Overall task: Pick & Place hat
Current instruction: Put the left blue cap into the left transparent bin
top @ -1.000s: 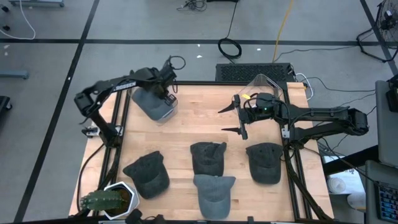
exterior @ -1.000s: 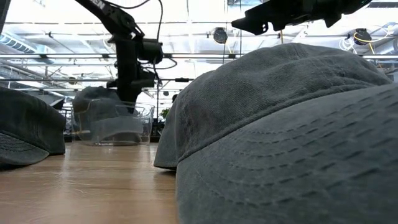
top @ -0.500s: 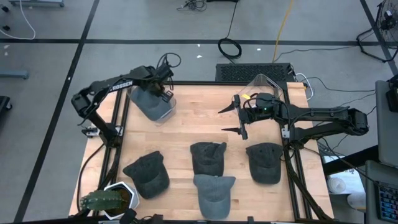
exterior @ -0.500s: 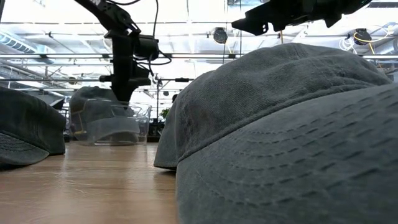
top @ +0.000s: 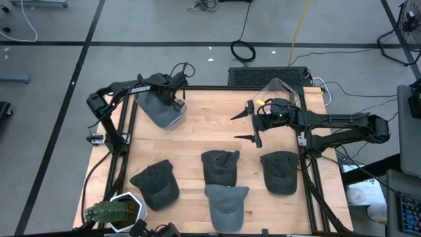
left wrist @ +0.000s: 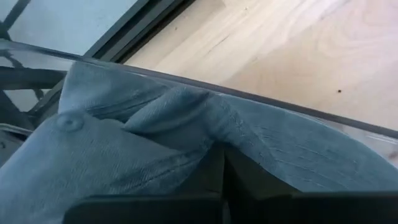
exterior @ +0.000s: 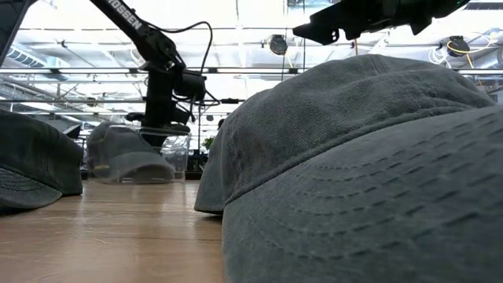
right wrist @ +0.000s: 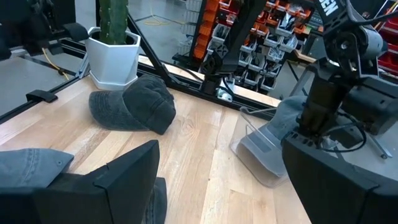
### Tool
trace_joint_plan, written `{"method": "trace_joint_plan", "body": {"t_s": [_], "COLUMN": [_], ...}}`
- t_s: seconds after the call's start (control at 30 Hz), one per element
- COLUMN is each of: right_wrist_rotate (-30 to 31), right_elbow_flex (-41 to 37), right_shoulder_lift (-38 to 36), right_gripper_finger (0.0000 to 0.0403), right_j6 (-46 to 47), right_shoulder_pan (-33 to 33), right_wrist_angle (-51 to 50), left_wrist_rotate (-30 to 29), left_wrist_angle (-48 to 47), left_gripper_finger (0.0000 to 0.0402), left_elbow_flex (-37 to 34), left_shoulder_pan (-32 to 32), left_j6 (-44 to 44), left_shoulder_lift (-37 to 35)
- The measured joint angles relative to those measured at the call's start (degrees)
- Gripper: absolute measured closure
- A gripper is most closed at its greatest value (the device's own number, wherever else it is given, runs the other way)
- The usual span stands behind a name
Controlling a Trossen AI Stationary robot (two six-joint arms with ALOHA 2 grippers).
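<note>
A grey-blue hat (top: 156, 107) sits in a clear bin (top: 172, 121) at the table's far left. My left gripper (top: 174, 94) reaches down into the bin and is shut on the hat's cloth (left wrist: 155, 149). The hat's top button (left wrist: 68, 121) shows beside the fingers. In the low view the hat (exterior: 126, 156) lies low behind the bin's wall. My right gripper (top: 234, 128) hangs open above the table's middle, holding nothing. Several dark grey hats lie crown up on the near half, among them two (top: 156, 183) (top: 220, 166). My left gripper pinches a raised fold of the hat's crown cloth (left wrist: 208, 140) between its two fingers, not far from the top button. The fingers come steeply from above, slanting down into the bin. The hat spreads slack below them inside the bin, its brim (exterior: 145, 169) low near the floor.
A second clear container (top: 279, 89) stands at the far edge behind my right arm. A white pot with a cactus (top: 112, 210) stands at the near left corner. Two more hats (top: 227, 203) (top: 279, 172) lie near right. Bare wood shows in the table's middle.
My left gripper has gone down into the clear bin, staying shut on the hat. The hat, earlier a little higher inside the bin, has sunk with it and now lies low inside the bin. My right arm has kept still.
</note>
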Motion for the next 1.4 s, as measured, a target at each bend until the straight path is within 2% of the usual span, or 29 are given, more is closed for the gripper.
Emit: {"method": "trace_joint_plan", "body": {"t_s": [0.17,0.47,0.67,0.83,0.97,1.07,1.4], "right_wrist_rotate": [0.00,0.00,0.02,0.02,0.02,0.01,0.00], "right_elbow_flex": [0.00,0.00,0.00,0.00,0.00,0.00,0.00], "right_shoulder_lift": [0.01,0.01,0.01,0.01,0.01,0.02,0.02], "right_gripper_finger": [0.0074,0.0074,0.0074,0.0074,0.0074,0.0074,0.0074], "right_j6": [0.00,-0.07,-0.02,-0.32,-0.32,0.07,0.22], "right_shoulder_pan": [0.01,0.00,-0.01,0.00,0.00,0.00,0.00], "right_wrist_angle": [-0.17,-0.17,-0.18,-0.15,0.17,0.12,-0.15], "left_wrist_rotate": [1.70,-1.04,5.50,4.37,1.96,-0.07,0.17], "left_wrist_angle": [-0.30,-0.22,-7.89,-8.19,-9.26,-11.36,-10.13], "left_gripper_finger": [0.0400,0.0399,0.0400,0.0400,0.0401,0.0401,0.0401], "left_elbow_flex": [-0.11,-0.09,0.00,-0.07,-0.07,-0.09,0.05], "left_shoulder_pan": [-0.04,-0.18,-4.35,-11.52,-14.27,-14.53,-12.46], "left_j6": [0.51,1.61,0.65,-1.60,-4.68,-5.90,-4.40], "left_shoulder_lift": [-3.18,-16.27,-21.27,-19.31,-15.34,-11.55,-1.54]}}
